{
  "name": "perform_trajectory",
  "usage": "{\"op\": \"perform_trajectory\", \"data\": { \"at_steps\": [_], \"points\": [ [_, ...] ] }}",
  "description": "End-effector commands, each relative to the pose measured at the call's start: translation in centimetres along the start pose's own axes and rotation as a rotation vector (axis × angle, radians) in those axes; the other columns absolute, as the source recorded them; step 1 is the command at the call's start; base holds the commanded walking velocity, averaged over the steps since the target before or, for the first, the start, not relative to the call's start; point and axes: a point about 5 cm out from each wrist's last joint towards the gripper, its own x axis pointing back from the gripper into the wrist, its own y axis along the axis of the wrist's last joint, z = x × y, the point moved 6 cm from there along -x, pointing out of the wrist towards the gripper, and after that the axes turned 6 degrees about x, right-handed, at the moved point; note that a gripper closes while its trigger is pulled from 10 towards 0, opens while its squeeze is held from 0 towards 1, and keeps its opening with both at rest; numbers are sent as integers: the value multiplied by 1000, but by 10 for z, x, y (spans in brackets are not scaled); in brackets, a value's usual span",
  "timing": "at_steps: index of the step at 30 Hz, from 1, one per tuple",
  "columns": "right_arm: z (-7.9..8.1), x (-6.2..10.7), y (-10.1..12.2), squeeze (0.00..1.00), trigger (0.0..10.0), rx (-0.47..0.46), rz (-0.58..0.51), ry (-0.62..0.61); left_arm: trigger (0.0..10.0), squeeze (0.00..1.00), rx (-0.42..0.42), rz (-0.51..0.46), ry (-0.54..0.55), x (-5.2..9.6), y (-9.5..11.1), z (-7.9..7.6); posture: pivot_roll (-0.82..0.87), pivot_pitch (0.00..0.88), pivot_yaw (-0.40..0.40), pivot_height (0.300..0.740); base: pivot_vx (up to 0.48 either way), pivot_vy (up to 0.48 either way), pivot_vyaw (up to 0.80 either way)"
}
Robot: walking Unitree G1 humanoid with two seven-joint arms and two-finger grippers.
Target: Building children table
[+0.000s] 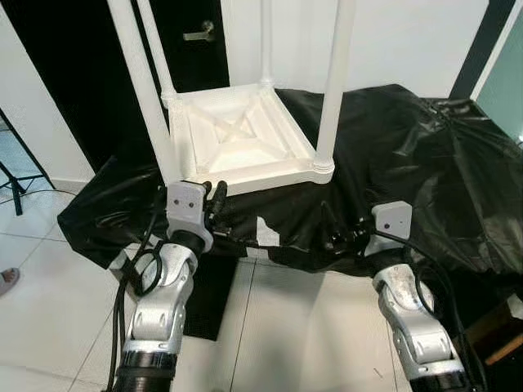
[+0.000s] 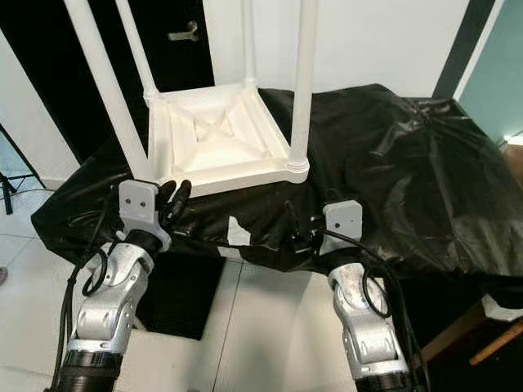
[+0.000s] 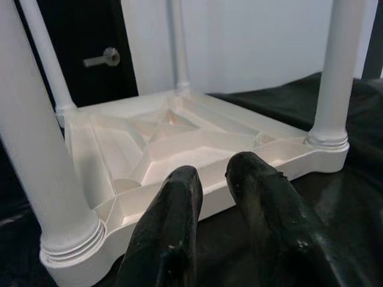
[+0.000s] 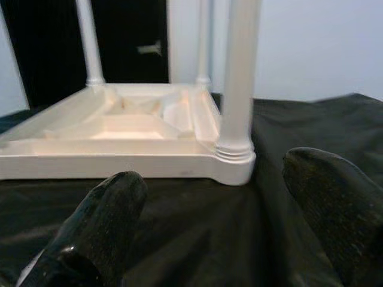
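Both pincers sit at the near edge: left pincer (image 1: pixel 214 196) nearly together, right pincer (image 4: pixel 221 209) apart, facing the upturned white children's table (image 1: pixel 245 139) on the black sheet (image 1: pixel 425 163); I'd grip its near-left leg (image 1: pixel 147 90) low.

Crumpled black sheet (image 1: pixel 409 163) — dark door (image 1: pixel 184 49) behind — pale floor tiles (image 1: pixel 49 278).

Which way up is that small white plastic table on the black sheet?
Upside down. The small white plastic table rests on its top on the black sheet, ribbed underside showing, with all four legs pointing upward.
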Motion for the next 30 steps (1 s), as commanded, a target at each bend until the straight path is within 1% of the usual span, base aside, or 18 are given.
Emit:
{"op": "perform_trajectory", "data": {
  "at_steps": [1, 4, 8, 12, 16, 20, 30],
  "points": [
    [-5, -3, -1, 0, 10000, 4, 5, -10, 10000, 0, -19, -19, 26, -5, 6, 6, 49, 0, -4, 740, 0, 0, 0],
    [-6, -4, -1, 0, 10000, 10, 3, -10, 10000, 0, -25, -14, 20, -5, 5, 6, 53, 0, -2, 740, 0, 0, 0],
    [-6, -4, 0, 0, 10000, 1, -1, -15, 10000, 0, 26, 0, 5, -7, 2, 6, 53, 0, 2, 740, 0, 0, 0],
    [-3, -2, -1, 0, 10000, -4, -1, -14, 10000, 0, 54, 8, 11, -7, 0, 7, 52, 0, 7, 740, 0, 0, 0],
    [-2, -1, -1, 0, 10000, -9, 0, -16, 10000, 0, 55, 16, 10, -7, -2, 8, 50, 0, 9, 740, 0, 0, 0],
    [-3, -1, -2, 0, 10000, -8, 2, -19, 10000, 0, 62, 8, 16, -6, -2, 9, 49, 0, 9, 740, 0, 347, 0],
    [-4, 1, -3, 0, 10000, 3, 3, -12, 10000, 0, 48, 0, 19, -4, -2, 7, 44, 0, 0, 740, 0, 0, 0]
  ]
}}
